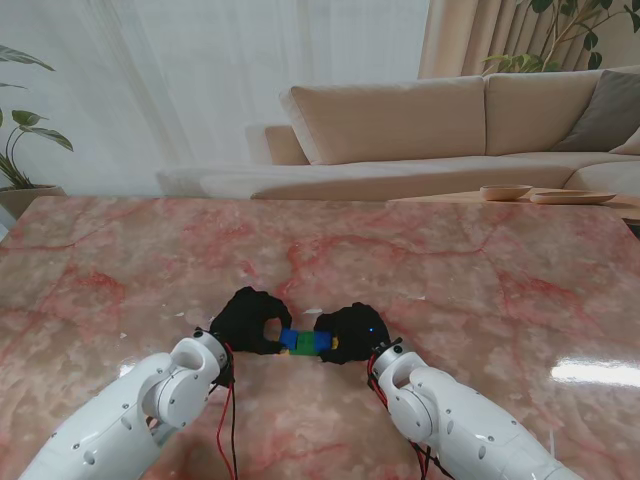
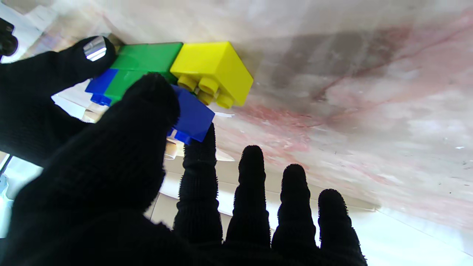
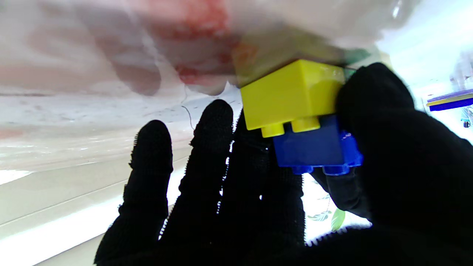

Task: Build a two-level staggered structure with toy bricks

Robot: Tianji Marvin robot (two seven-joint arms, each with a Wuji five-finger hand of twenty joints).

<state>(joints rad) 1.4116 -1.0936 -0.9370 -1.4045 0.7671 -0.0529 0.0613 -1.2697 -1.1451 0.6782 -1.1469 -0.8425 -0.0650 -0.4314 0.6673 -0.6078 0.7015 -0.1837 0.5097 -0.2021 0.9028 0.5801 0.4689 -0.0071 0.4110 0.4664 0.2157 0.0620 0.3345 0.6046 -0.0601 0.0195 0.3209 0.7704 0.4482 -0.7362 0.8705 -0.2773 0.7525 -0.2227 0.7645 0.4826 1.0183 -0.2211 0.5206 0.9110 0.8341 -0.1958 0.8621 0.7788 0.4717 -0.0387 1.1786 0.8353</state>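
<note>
- The left hand and right hand, both in black gloves, meet over the pink marbled tabletop, with a small cluster of toy bricks between their fingers.
- Left hand: the thumb presses on the blue brick and the index fingertip touches its far edge, so the fingers pinch this brick; the other three fingers stand straight and apart, touching nothing.
- The blue brick is not yet seated on the studs of the yellow brick, which show bare beside it.
- The green brick lies flush beside the yellow one on the tabletop; a second blue piece shows at its other side.
- Right hand: the thumb bears against the side of the yellow brick and the blue brick; the index finger lies behind them, so the fingers clamp the stack.
- The right hand's remaining fingers are spread and free.
</note>
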